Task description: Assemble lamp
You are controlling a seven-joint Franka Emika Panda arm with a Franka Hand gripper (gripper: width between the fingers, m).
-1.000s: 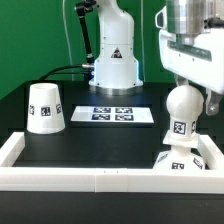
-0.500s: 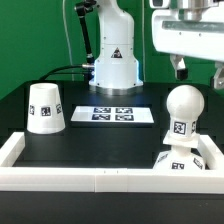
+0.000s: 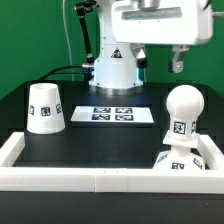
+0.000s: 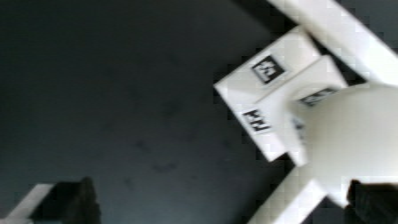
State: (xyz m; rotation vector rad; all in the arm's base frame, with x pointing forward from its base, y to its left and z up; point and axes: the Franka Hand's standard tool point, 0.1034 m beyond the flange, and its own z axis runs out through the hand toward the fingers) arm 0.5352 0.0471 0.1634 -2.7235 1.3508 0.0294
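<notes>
The round white bulb [image 3: 181, 108] stands upright on the flat base [image 3: 186, 160] at the exterior view's right, in the corner of the white frame. The cup-shaped shade [image 3: 45, 107] stands mouth down at the exterior view's left. My gripper [image 3: 160, 66] hangs open and empty above and behind the bulb, toward the exterior view's left of it, touching nothing. In the wrist view the bulb [image 4: 349, 125] and the tagged base [image 4: 267, 85] lie off to one side of the open gripper [image 4: 217, 205], with black table and part of the white frame between the dark fingers [image 4: 61, 200].
A white frame wall [image 3: 100, 178] borders the black table at the front and sides, and shows in the wrist view [image 4: 347, 35]. The marker board [image 3: 120, 114] lies at the middle back. The arm's white pedestal [image 3: 115, 62] stands behind it.
My gripper was round the bulb's top, then let go, rose and moved toward the exterior view's left. The bulb stays upright on the base.
</notes>
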